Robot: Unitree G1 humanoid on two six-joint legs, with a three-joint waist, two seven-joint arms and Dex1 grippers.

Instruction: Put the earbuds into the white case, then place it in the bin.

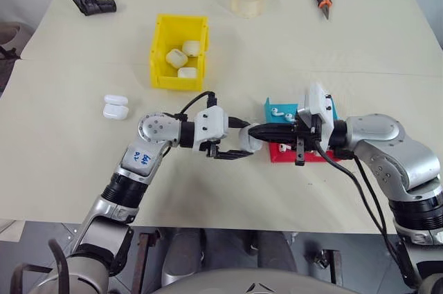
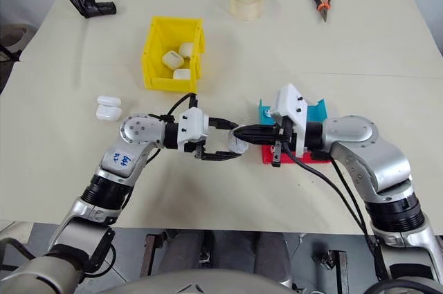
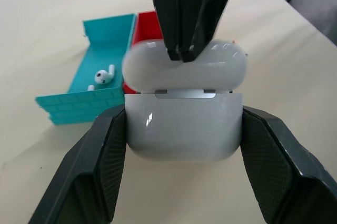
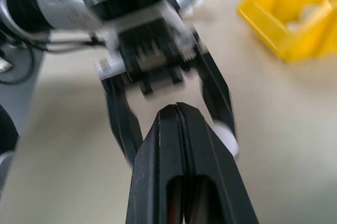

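Both arms reach inward over the surface (image 1: 83,169), forearms roughly level, so the grippers meet nose to nose in front of the robot. The left gripper (image 1: 235,149) points to the right with its fingers (image 3: 100,171) clamped on the sides of the case (image 3: 184,129). The right gripper (image 1: 259,131) points left, fingers pressed together, tips against the case's lid.

Six white cases (image 1: 115,107); several earbuds (image 3: 103,77)

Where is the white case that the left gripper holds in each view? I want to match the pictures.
Left eye view: white case at centre, between the two grippers.
Right eye view: centre.
Left wrist view: centre, between the fingers.
Right wrist view: a white edge beside the black fingers.
Shared landmark: teal tray.
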